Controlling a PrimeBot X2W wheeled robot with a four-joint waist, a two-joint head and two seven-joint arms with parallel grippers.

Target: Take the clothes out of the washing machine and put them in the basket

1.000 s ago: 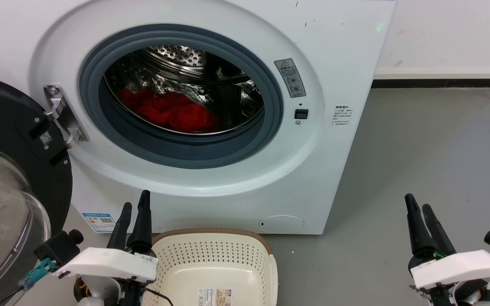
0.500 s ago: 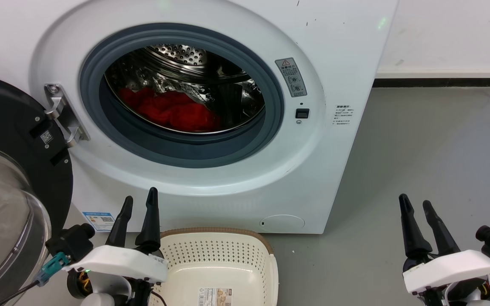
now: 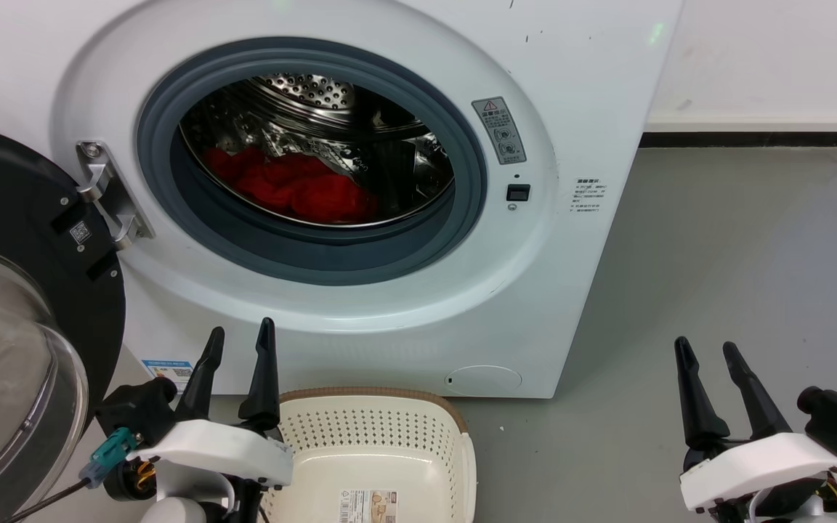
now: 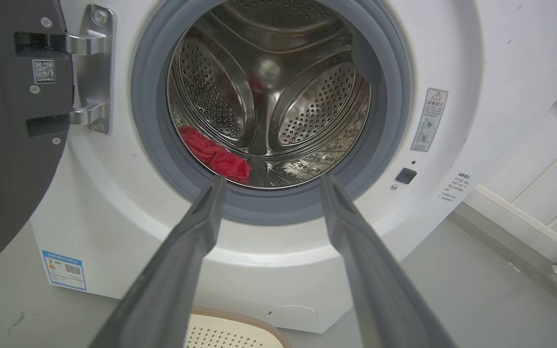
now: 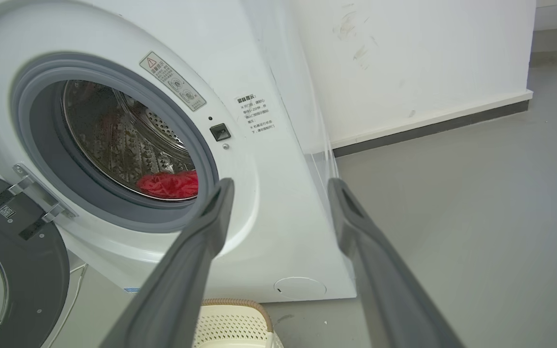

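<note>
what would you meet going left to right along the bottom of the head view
glass door, swung open → left pincer → basket → right pincer

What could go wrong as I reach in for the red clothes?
The clothes lie low behind the grey gasket, so the open left gripper may snag its lip. The open door stands close on that arm's outer side; a swing could knock it. The basket sits right by that gripper, so a low turn might bump it.
</note>
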